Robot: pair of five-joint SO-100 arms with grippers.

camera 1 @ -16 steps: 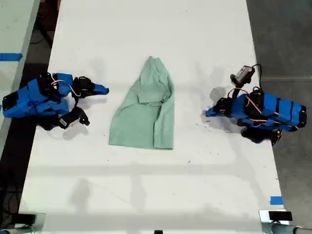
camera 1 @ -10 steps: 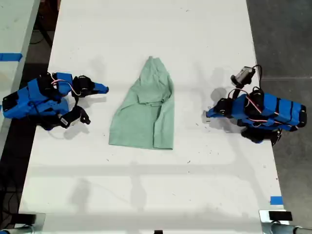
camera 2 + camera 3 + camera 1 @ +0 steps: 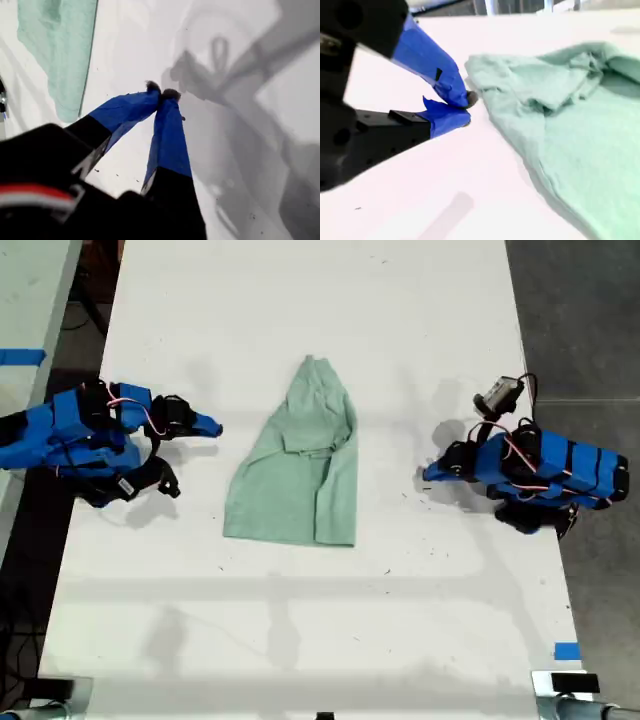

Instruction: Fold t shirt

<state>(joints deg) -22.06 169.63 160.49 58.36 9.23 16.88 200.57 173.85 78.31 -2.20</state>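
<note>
Just beside my second gripper (image 3: 466, 107): t shirt (image 3: 565, 130).

Mint-green shirt (image 3: 297, 465) lies flat mid-table, folded lengthwise w/ one side lapped over, narrow end toward exterior view's top, wide hem toward bottom, small crease near center.

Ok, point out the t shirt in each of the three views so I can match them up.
Exterior view: the t shirt lies mid-table between the two arms, narrow end towards the view's top.
First wrist view: one straight-edged strip, apart from my first gripper.
Second wrist view: rumpled, close beside my second gripper.
Shared landmark: the white table.
</note>
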